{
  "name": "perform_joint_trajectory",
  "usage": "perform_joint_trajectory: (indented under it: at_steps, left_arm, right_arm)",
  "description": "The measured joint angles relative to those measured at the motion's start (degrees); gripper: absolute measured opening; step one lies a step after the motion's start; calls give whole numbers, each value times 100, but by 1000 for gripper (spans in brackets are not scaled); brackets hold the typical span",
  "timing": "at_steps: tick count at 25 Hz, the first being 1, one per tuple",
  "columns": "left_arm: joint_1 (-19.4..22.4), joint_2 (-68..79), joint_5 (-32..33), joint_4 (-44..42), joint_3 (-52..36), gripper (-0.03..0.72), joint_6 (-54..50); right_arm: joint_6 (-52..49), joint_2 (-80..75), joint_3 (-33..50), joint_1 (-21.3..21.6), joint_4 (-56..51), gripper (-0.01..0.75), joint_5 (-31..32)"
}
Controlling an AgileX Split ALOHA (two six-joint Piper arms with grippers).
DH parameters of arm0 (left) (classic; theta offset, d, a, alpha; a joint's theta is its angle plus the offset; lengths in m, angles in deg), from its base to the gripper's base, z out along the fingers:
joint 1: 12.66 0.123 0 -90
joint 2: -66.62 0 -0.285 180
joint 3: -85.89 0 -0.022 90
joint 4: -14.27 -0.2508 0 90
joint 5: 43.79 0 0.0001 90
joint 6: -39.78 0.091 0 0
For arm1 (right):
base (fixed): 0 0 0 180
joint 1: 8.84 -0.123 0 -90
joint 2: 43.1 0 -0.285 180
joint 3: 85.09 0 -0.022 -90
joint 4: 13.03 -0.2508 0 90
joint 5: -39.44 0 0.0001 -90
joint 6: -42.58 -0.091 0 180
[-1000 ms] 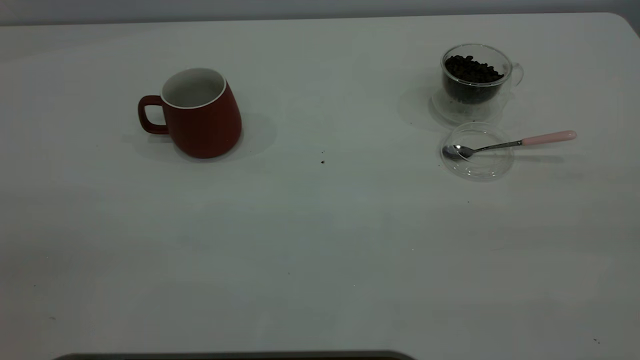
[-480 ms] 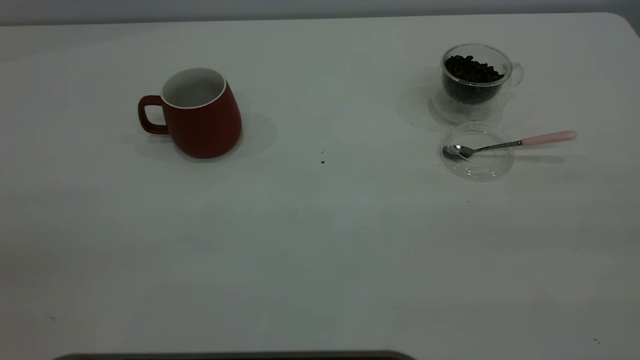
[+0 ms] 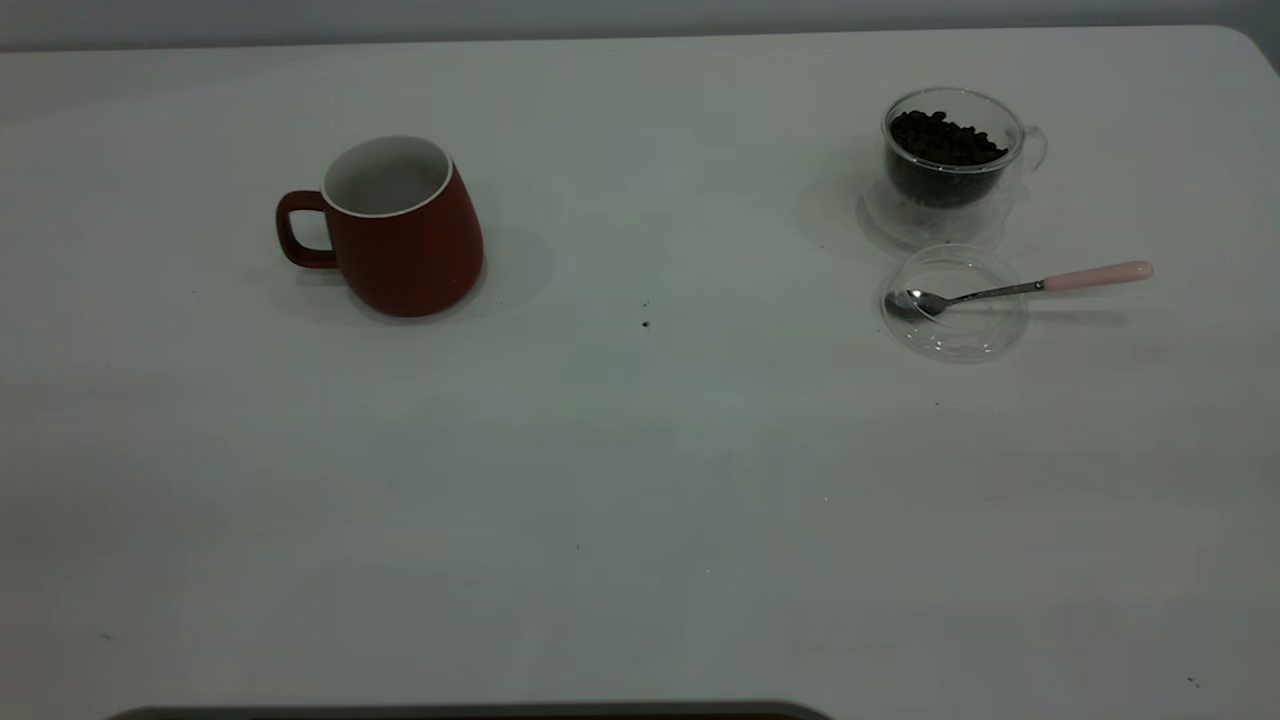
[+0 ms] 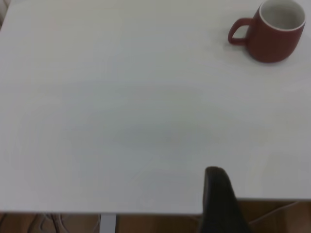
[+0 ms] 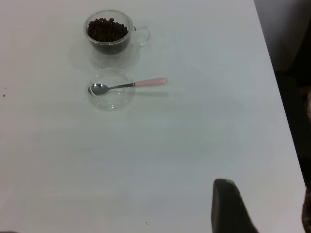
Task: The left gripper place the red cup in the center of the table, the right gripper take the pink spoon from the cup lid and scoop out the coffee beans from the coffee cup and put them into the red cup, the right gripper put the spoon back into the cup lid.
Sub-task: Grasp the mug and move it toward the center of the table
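Distance was the governing relation: the red cup (image 3: 400, 228) stood upright on the left half of the tabletop (image 3: 640, 480), handle turned outward to the left, well apart from the left gripper (image 4: 221, 199), of which only one dark finger was seen at the tabletop's near edge, so whether its jaws were spread could not be told. The pink spoon (image 3: 1020, 287) lay bowl-down in the cup lid (image 3: 955, 303) just before the coffee cup (image 3: 950, 150), handle pointing right, far from the right gripper (image 5: 231, 206), whose jaw state likewise could not be told.
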Motion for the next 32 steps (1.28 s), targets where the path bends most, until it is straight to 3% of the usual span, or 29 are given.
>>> perform_joint_trajectory:
  at_steps: [4,13,21,27,32]
  left_arm:
    - [0,719,-528,0,188,505,39]
    - [0,4172,-1876,-9,1030,505,28]
    - [0,6870,-2582,-33,1649,505,147]
    - [0,8848,-2725,248,2735,505,1054]
    - [-63,10251,-2779,775,3696,505,2958]
  right_arm:
    - [0,0,0,0,0,395,0]
    - [0,0,0,0,0,395,0]
    - [0,0,0,0,0,395,0]
    - [0,0,0,0,0,395,0]
    - [0,0,0,0,0,395,0]
